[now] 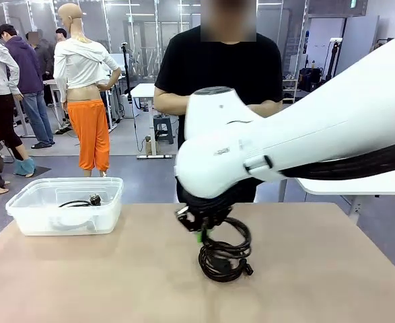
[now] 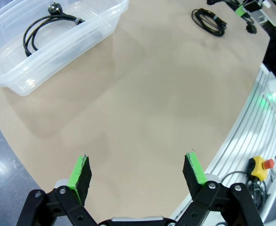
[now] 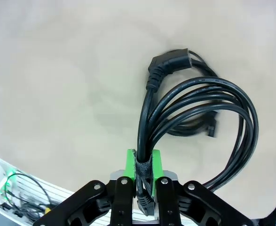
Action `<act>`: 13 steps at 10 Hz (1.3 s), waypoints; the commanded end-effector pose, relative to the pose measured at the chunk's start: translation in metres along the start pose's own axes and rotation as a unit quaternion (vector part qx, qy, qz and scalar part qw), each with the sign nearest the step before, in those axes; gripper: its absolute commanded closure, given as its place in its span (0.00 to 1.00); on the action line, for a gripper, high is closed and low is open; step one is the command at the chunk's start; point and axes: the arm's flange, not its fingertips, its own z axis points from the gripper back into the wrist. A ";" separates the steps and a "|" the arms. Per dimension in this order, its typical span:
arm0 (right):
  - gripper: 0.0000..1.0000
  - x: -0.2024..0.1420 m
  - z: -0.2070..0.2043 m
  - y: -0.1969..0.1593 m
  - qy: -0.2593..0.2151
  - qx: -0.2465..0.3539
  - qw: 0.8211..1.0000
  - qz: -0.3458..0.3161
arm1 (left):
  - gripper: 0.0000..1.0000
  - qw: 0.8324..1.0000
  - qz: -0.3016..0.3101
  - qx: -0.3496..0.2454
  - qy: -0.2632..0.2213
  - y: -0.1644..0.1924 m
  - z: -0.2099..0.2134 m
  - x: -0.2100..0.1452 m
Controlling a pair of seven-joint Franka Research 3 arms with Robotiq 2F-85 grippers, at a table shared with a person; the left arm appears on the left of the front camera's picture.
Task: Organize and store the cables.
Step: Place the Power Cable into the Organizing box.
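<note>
My right gripper [image 1: 200,225] [image 3: 144,175] is shut on a coiled black cable [image 1: 239,234] [image 3: 200,101], pinching it at its small tie. The coil hangs from the jaws over the middle of the table, its angled plug [image 3: 166,63] pointing away. Another black cable coil [image 1: 221,262] [image 2: 208,21] lies on the table right under it. A third cable [image 1: 76,204] [image 2: 46,28] rests inside the clear plastic bin [image 1: 29,215] [image 2: 15,80]. My left gripper [image 2: 137,172] hovers open above bare table near the robot's side, with nothing between its fingers.
The clear bin stands at the table's [image 1: 116,282] far left corner. A person in a black shirt [image 1: 217,67] stands behind the far edge. The right arm's white body [image 1: 305,141] reaches across the middle. A yellow stop button [image 2: 259,165] sits off the table's edge.
</note>
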 end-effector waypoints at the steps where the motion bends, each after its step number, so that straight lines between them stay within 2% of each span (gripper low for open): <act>1: 0.84 0.029 -0.025 0.043 -0.002 0.007 1.000 -0.015 | 0.01 1.000 -0.001 0.001 -0.012 -0.001 -0.002 -0.002; 2: 0.84 0.036 -0.039 0.062 0.004 0.022 1.000 -0.010 | 0.01 1.000 -0.001 0.001 -0.012 -0.001 -0.002 -0.002; 4: 0.84 0.048 -0.065 0.098 0.020 0.014 1.000 -0.005 | 0.01 1.000 -0.001 0.001 -0.012 -0.001 -0.002 -0.002; 9: 0.84 0.058 -0.108 0.124 0.060 0.031 0.998 -0.010 | 0.01 1.000 -0.001 0.001 -0.012 -0.001 -0.002 -0.002; 10: 0.79 0.059 -0.108 0.124 0.067 0.050 0.996 -0.011 | 0.01 1.000 -0.001 0.001 -0.012 -0.001 -0.002 -0.002; 13: 0.30 0.059 -0.104 0.119 0.070 0.046 0.996 -0.017 | 0.01 1.000 -0.001 0.001 -0.012 -0.001 -0.002 -0.002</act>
